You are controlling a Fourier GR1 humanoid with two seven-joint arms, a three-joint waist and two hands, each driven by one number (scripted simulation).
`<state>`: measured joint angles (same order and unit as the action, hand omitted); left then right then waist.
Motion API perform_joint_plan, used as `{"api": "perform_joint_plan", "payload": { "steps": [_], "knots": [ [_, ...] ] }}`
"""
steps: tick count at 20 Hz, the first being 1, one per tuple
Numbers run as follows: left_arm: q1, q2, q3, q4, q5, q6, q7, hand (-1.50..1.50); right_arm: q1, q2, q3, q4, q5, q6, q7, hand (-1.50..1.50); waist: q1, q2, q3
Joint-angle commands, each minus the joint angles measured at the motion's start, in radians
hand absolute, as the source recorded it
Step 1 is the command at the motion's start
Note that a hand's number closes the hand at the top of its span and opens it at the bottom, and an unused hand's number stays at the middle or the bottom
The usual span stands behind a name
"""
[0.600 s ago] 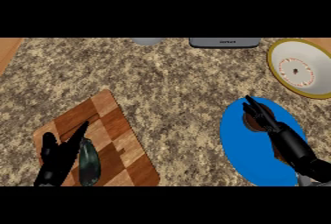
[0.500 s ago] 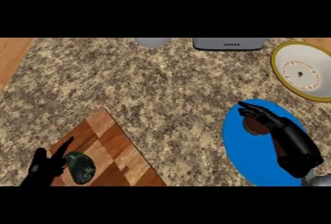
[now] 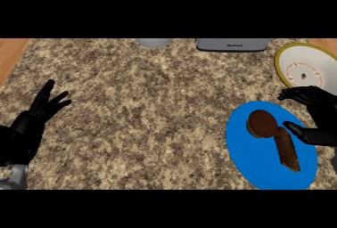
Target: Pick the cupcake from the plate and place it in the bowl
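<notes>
1. Showing the cupcake (image 3: 262, 123) as a round, dark brown disc lying on the upper part of the blue plate (image 3: 255, 161), a longer brown strip trailing from it toward the lower right.
2. Holding the right hand (image 3: 321, 111) open just beside the cupcake, fingers relaxed, gripping nothing.
3. Resting the left hand (image 3: 36, 111) open at the left edge, fingers straight.
4. Leaving the yellow-rimmed bowl (image 3: 280, 62) beyond the plate, apart from the cupcake.

— What colour is the plate (image 3: 263, 171)?
— Plain bright blue. The cupcake (image 3: 262, 123) is dark brown.
— The bowl (image 3: 299, 55)?
— Yellow rim, white inside, with a ring of orange dots.
— The desk (image 3: 151, 116)?
— Speckled beige, brown and black, like granite. The left hand (image 3: 41, 109) and right hand (image 3: 319, 118) are black.
</notes>
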<state>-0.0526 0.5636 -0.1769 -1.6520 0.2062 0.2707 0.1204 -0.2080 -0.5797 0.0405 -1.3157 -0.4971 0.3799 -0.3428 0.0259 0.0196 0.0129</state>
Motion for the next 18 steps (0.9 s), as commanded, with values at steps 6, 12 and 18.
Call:
{"api": "perform_joint_plan", "payload": {
  "steps": [6, 12, 18],
  "knots": [
    [-0.155, -0.08, -0.034, 0.018, -0.085, 0.088, 0.018, 0.0, -0.148, -0.226, -0.081, 0.313, 0.15, 0.377, -0.339, -1.5, 0.006, 0.004, -0.006],
    [-0.174, -0.091, -0.035, 0.05, -0.09, 0.075, 0.019, 0.0, -0.269, -0.347, 0.033, 0.31, 0.372, 0.353, -0.345, -1.5, 0.028, 0.001, -0.009],
    [-0.2, -0.102, -0.006, 0.092, -0.102, 0.083, 0.011, 0.0, -0.303, -0.375, 0.196, 0.268, 0.586, 0.298, -0.421, -1.5, 0.007, -0.007, -0.011]
  ]
}}
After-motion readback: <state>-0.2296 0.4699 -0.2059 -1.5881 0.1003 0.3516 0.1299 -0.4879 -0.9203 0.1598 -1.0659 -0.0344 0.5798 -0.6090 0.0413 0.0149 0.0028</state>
